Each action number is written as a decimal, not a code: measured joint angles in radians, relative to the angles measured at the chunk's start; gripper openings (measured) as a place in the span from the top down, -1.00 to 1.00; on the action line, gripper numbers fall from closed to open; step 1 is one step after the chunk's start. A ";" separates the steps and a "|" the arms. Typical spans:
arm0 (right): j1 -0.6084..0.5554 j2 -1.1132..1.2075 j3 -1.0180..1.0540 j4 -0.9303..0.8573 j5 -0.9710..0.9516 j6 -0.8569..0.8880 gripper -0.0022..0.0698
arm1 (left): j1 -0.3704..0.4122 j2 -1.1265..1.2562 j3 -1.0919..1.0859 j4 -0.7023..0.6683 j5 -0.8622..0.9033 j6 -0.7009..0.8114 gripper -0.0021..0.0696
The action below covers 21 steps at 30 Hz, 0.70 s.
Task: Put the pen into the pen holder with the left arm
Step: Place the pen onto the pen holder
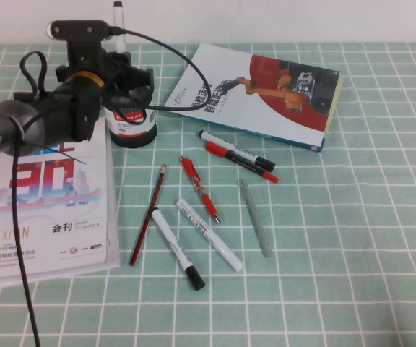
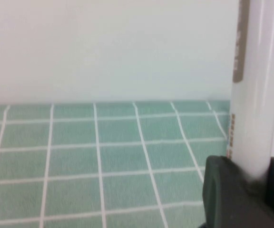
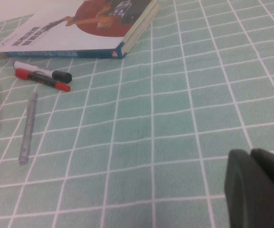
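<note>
The left gripper (image 1: pixel 118 72) hovers directly above the round black wire-mesh pen holder (image 1: pixel 131 124), its black fingers (image 2: pixel 232 197) clamped on the smooth white barrel of the pen (image 2: pixel 258 95), which stands upright with its black-capped tip poking above the arm. The right gripper (image 3: pixel 258 187) sits low over the green checked tablecloth (image 3: pixel 175 118); it is closed on nothing.

The left gripper (image 1: pixel 119 76) hangs at far left, closed on the pen (image 1: pixel 119 22); the right gripper (image 3: pixel 258 187) is low, near right.
</note>
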 joint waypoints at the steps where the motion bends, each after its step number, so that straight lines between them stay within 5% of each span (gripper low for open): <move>1: 0.000 0.000 0.000 0.000 0.000 0.000 1.00 | 0.000 0.002 0.000 0.000 0.008 0.000 0.61; 12: 0.000 0.000 0.000 0.000 0.000 0.000 1.00 | 0.002 0.004 0.000 0.004 0.025 0.000 0.60; 21: 0.000 0.000 0.000 0.000 0.000 0.000 1.00 | 0.002 -0.015 -0.002 0.004 0.097 -0.002 0.26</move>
